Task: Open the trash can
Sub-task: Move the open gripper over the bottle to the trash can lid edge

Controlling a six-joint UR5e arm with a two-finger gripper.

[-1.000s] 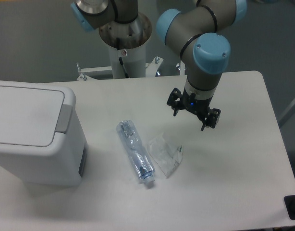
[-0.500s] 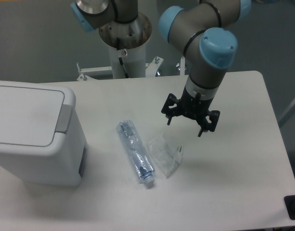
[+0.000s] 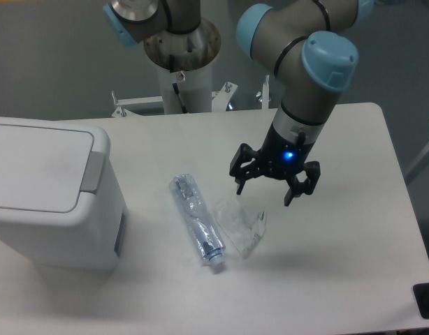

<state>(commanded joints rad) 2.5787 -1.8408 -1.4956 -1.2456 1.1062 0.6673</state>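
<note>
Over the last second the black two-finger gripper (image 3: pixel 264 191) is seen to have shifted leftward and higher, toward the crumpled clear plastic wrapper (image 3: pixel 240 224). The large white boxy plastic trash can (image 3: pixel 50 192), lid shut, remains well apart at the table's left edge. The jaws are spread wide, nothing held or touched

The gripper (image 3: pixel 264 196) has gone up and a little to the left since a second ago, from above the bare tabletop to high above the table near the crumpled clear wrapper (image 3: pixel 240 225). It has also turned at the wrist, so its two spread fingers (image 3: pixel 240 169), which before sloped down to the right, now sit nearly level and point down at the table. A blue light now glows on the wrist above them.
</note>
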